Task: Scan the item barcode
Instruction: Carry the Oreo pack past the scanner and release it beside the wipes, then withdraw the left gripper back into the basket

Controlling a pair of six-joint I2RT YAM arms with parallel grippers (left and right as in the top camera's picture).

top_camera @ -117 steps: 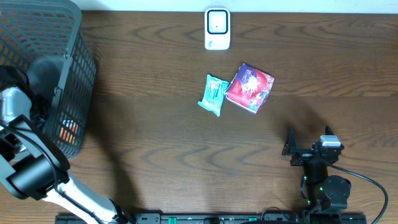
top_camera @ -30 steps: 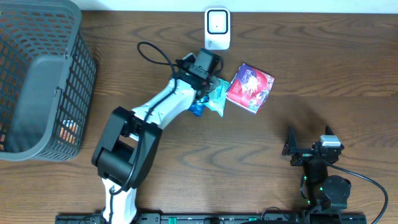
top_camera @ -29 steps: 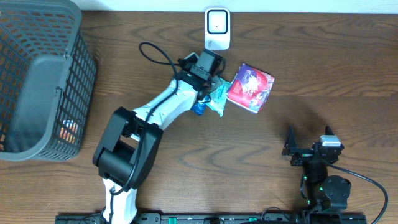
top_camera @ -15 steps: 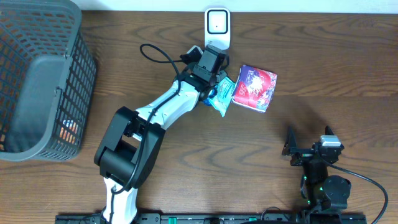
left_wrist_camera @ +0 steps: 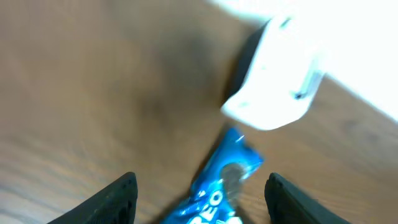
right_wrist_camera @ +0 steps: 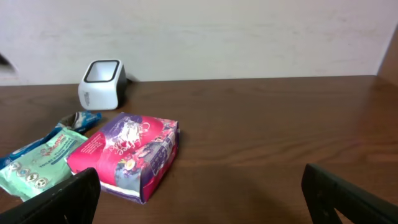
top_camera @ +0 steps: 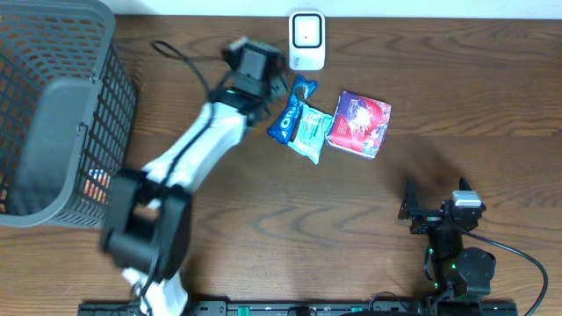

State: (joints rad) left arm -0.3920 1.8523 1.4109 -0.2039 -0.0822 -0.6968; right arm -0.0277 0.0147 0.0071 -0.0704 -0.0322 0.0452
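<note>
While the left fingers (left_wrist_camera: 119, 198) stand spread and empty, the blue Oreo packet (top_camera: 291, 111) lies on the surface (top_camera: 219, 193) near the scanner (top_camera: 306, 39), beside a teal packet (top_camera: 309, 133); the right fingers (right_wrist_camera: 348, 196) are spread wide.

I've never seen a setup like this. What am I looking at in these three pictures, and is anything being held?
Two robot arms work at a wooden table. One picture looks down from above; the other two come from a camera on each wrist, its own fingers at the bottom edge. On the table lie a blue Oreo packet, a teal packet and a red-purple box, near a white scanner. A dark basket stands at the left. The left gripper hovers open near the Oreo packet; the right gripper rests open. Nothing is held.
</note>
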